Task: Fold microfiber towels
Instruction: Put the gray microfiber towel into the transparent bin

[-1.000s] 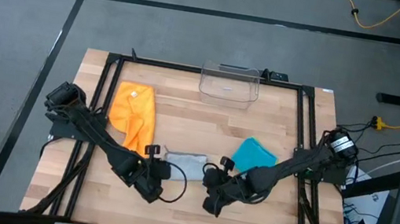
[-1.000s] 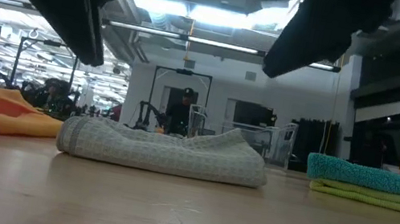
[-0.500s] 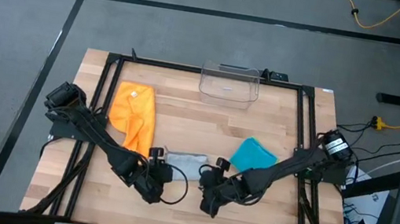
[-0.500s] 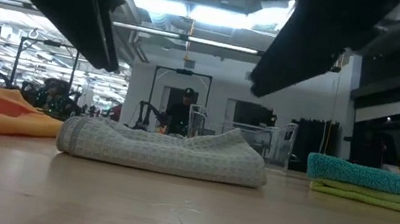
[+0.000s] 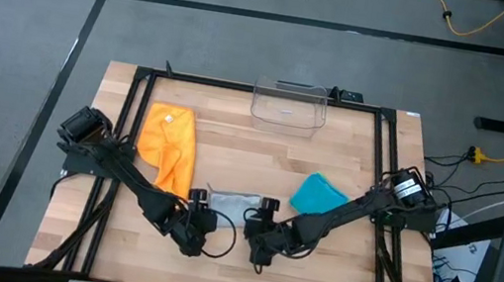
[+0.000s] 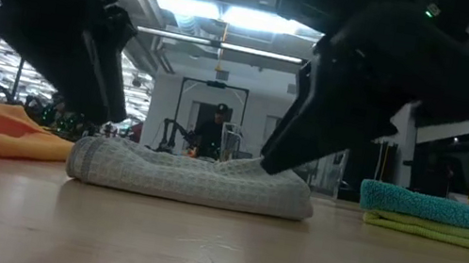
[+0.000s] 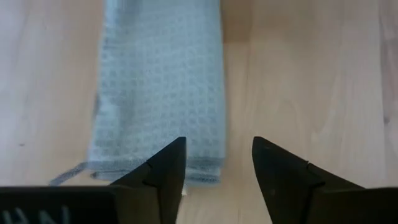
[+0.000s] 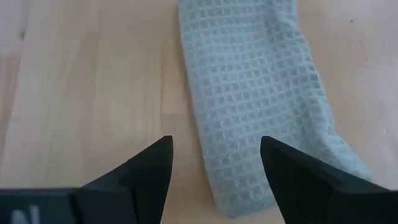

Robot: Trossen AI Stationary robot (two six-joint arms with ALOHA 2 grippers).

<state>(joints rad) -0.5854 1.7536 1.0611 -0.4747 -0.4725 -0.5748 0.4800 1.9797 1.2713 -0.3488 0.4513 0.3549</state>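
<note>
Both end effectors sit low over the near middle of your counter (image 5: 231, 148), seen from above. Your left end effector (image 5: 195, 236) is at the left end of the folded grey towel (image 5: 235, 204), and your right end effector (image 5: 256, 245) is at its right end. The orange towel (image 5: 169, 141) lies loosely spread toward the left side. The teal towel (image 5: 319, 194) sits folded to the right of the grey one. A clear plastic bin (image 5: 288, 105) stands at the far edge.

From counter height, you see the grey towel (image 6: 191, 178) lying as a flat folded bundle in the middle. Dark arm parts hang over each of its ends. The orange towel (image 6: 0, 132) is heaped at one side. At the other side, the teal towel (image 6: 444, 207) rests on top of the lime green towel (image 6: 443, 233). A person shows in the room far behind.

Your left wrist view shows your left end effector (image 7: 217, 168) with fingers spread, empty, at a corner of the grey towel (image 7: 161, 87).

Your right wrist view shows your right end effector (image 8: 215, 171) spread wide, empty, just beside the grey towel's (image 8: 252, 93) edge.
</note>
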